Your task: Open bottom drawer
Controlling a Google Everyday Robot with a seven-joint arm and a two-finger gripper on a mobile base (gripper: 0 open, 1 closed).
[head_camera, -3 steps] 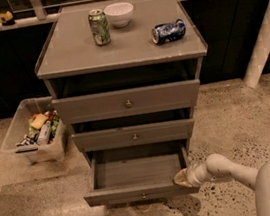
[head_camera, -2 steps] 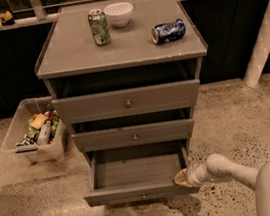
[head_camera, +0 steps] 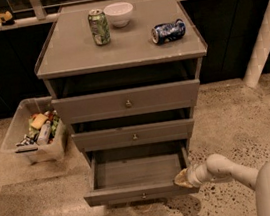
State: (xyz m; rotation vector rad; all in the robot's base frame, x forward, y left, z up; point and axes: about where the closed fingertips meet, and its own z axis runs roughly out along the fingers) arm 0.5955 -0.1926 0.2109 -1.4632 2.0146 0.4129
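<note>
**Bottom drawer extended; gripper at its right front corner**

The cabinet (head_camera: 120,51) stands on a speckled floor. The bottom drawer (head_camera: 137,192) is extended well forward of the two drawers above, and its interior is visible. The arm (head_camera: 235,171) enters from the lower right. A clear bin (head_camera: 14,143) holding items sits left of the cabinet. The gripper (head_camera: 183,178) is against the drawer's right front corner; its state cannot be told. On the cabinet top are a white bowl (head_camera: 119,14), an upright green can (head_camera: 98,27) and a blue can (head_camera: 168,31) on its side.
</note>
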